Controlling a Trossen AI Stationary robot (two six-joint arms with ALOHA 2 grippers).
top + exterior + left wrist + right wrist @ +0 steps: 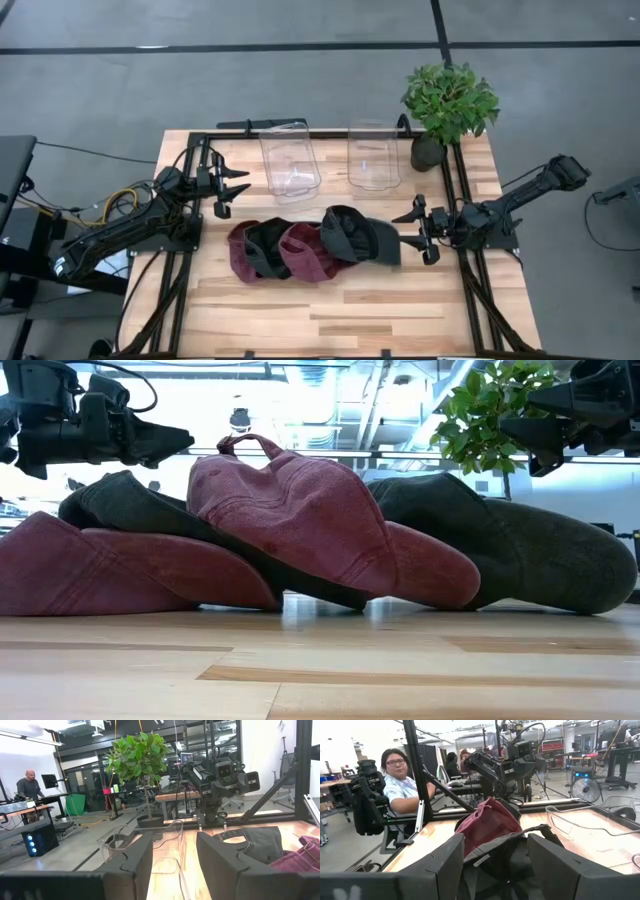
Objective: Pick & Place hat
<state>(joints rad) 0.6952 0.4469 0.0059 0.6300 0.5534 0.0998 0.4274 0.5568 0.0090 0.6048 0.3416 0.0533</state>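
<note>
Lying just beside the open right claw (414,229), dark hat (358,236)

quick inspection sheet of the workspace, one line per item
surface: wooden table, black frame rails along its sides
job's things: four caps overlapping in a row mid-table: maroon cap, dark cap, second maroon cap, grey cap
clutter: two clear bins and a potted plant at the far edge
grippers: left gripper open, off the caps near the left bin; right gripper open, right beside the grey cap
cables: bundle along the left arm
surroundings: a person beyond the table, desks and screens behind
</note>
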